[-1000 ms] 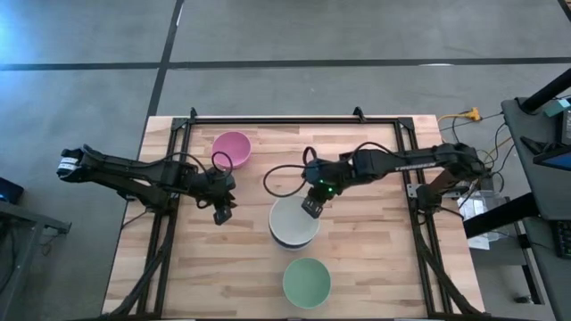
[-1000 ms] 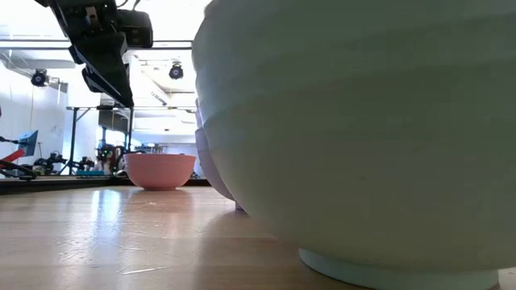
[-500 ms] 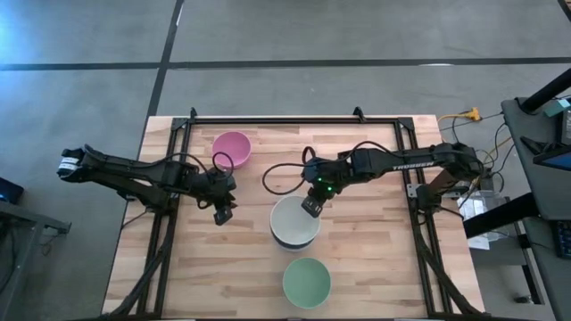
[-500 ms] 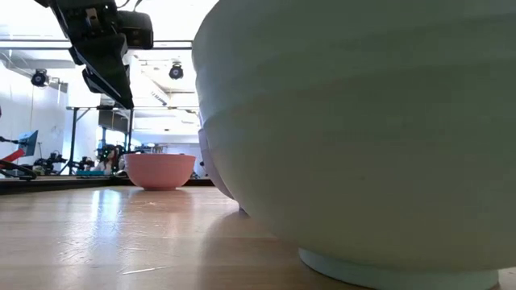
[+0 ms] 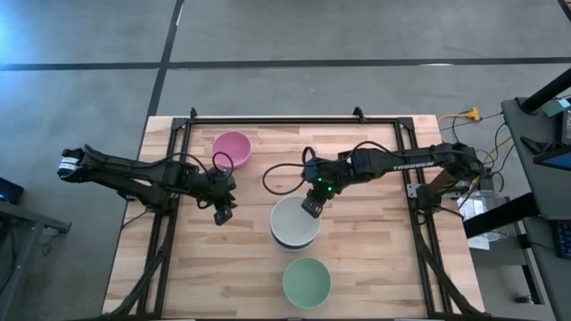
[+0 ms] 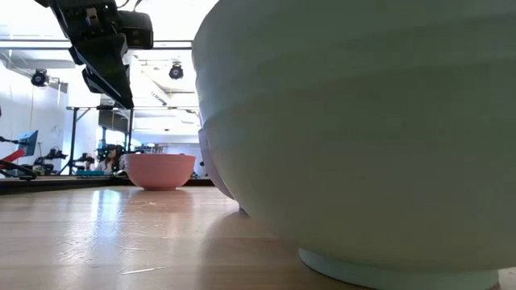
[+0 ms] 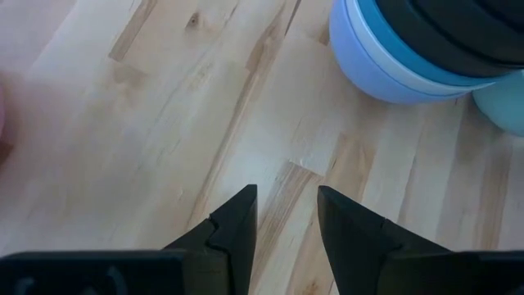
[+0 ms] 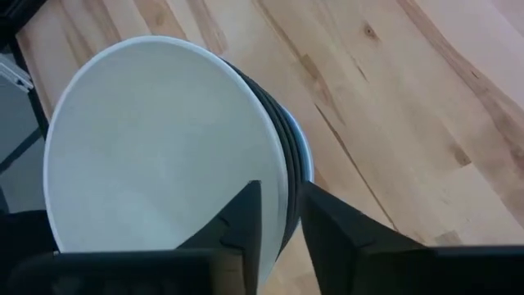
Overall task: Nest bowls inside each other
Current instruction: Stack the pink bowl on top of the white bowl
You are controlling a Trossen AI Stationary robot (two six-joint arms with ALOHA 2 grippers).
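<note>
White bowl (image 5: 293,219) is topping the nested stack (image 8: 282,176) at the middle of the wooden table (image 5: 375,259); under it, dark rims and a blue bowl (image 7: 385,70) are showing at the stack's edge. My right gripper (image 5: 310,207) is sitting at the stack's far rim, jaws opening around the white bowl's rim: in the right wrist view one finger is lying inside the bowl, the other outside against the dark rims. My left gripper (image 5: 223,214) is hovering above bare wood, left of the stack and well apart from it, jaws slightly spread and holding nothing. The pink bowl (image 5: 231,147) is standing alone near the table's far edge. The mint green bowl (image 5: 307,281) is standing alone near the front edge, just beside the stack, not touching it.
</note>
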